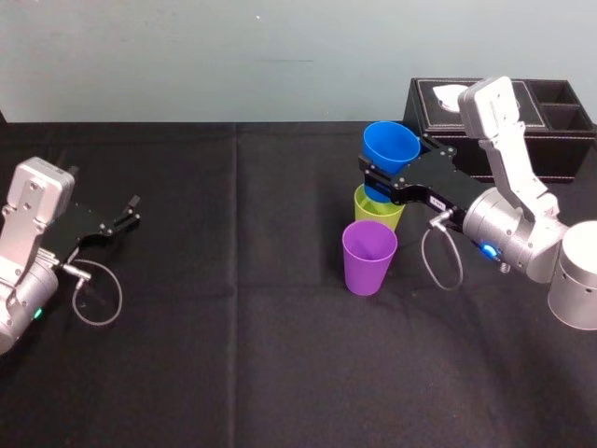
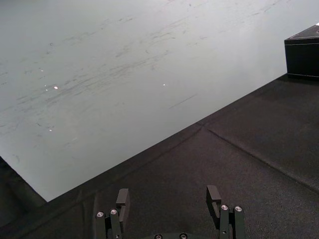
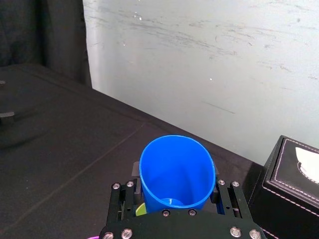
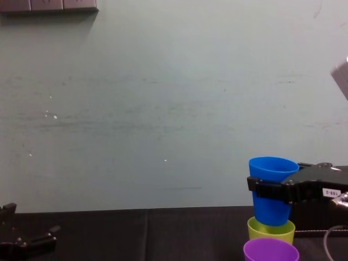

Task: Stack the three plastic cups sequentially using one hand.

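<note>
1. Black cloth covers the whole table, and the purple cup stands upright on it, mouth up, just in front of the yellow-green cup, the nearer of the two to the robot.
2. That yellow-green cup is also upright, very close to the purple one; whether they touch cannot be told.
3. Directly above the yellow-green cup, the right gripper pinches the blue cup, one finger on each side of its body below the rim. The blue cup hangs mouth up, its base right at the yellow-green mouth; in the chest view I cannot tell whether it has entered.
4. Well off to the left of the yellow-green cup, the left gripper rests low over the cloth with its jaws spread and nothing between them.
5. Behind the yellow-green cup and a little to its right sits the black tissue box, with the pale wall beyond.
6. Judged from this, the first nesting is under way and the purple cup is not yet handled.
7. Risks:
   - If the blue base is off-centre, it could catch the yellow-green rim and tip that light cup into the purple one.
   - Letting go too high could leave the blue cup cocked instead of seated.
   - Pushing down too far could bring the fingers onto the yellow-green rim or wedge the pair tight.
   - Pulling back carelessly could brush the tissue box.
</note>
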Controlling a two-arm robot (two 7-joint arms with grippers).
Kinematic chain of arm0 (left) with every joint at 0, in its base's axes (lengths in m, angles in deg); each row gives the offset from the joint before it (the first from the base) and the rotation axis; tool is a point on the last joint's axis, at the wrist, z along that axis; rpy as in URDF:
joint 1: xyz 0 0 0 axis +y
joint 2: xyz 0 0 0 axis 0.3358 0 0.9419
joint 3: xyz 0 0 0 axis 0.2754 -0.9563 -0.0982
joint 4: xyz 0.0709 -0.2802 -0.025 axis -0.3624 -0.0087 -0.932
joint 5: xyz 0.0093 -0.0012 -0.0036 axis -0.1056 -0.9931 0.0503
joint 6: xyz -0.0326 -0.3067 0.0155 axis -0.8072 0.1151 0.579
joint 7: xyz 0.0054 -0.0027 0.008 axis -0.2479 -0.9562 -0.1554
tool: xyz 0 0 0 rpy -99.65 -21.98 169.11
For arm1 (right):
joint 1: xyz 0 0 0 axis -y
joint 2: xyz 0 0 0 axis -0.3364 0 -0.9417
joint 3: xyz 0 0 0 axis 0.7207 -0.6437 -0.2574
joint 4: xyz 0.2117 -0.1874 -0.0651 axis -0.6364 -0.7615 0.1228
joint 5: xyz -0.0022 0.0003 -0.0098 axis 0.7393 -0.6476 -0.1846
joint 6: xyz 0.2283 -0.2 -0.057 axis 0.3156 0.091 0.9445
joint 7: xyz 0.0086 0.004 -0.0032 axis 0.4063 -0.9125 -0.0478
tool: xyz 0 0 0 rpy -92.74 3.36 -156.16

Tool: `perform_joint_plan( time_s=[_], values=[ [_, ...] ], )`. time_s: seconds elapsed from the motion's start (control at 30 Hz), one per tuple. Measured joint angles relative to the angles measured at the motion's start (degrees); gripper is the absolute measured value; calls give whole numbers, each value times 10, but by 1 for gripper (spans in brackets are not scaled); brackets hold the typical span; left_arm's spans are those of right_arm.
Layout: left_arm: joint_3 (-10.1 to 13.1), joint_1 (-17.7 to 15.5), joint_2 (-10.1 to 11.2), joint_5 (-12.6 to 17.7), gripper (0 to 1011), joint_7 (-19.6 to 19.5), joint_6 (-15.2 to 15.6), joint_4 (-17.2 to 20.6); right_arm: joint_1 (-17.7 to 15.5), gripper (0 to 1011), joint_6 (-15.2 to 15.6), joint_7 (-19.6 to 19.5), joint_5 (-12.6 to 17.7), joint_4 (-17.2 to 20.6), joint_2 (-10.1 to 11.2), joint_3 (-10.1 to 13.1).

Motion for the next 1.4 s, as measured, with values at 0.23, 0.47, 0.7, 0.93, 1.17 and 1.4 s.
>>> perform_joint_plan(
  time_s=[0.23,0.47,0.7,0.93,1.17,1.4],
  values=[
    [0,0,0,0,1011,0,0,0,4,728,-2,1,-4,-15,-3,-4],
    [0,0,0,0,1012,0,0,0,4,726,-3,3,-5,-24,-5,-5],
    [0,0,0,0,1011,0,0,0,6,726,-3,3,-8,-34,-7,-7],
    [0,0,0,0,1011,0,0,0,5,728,2,5,-8,-40,-10,-8],
    [0,0,0,0,1011,0,0,0,4,728,3,5,-7,-40,-10,-8],
    [0,0,0,0,1012,0,0,0,5,728,3,5,-7,-40,-10,-8]
  ],
)
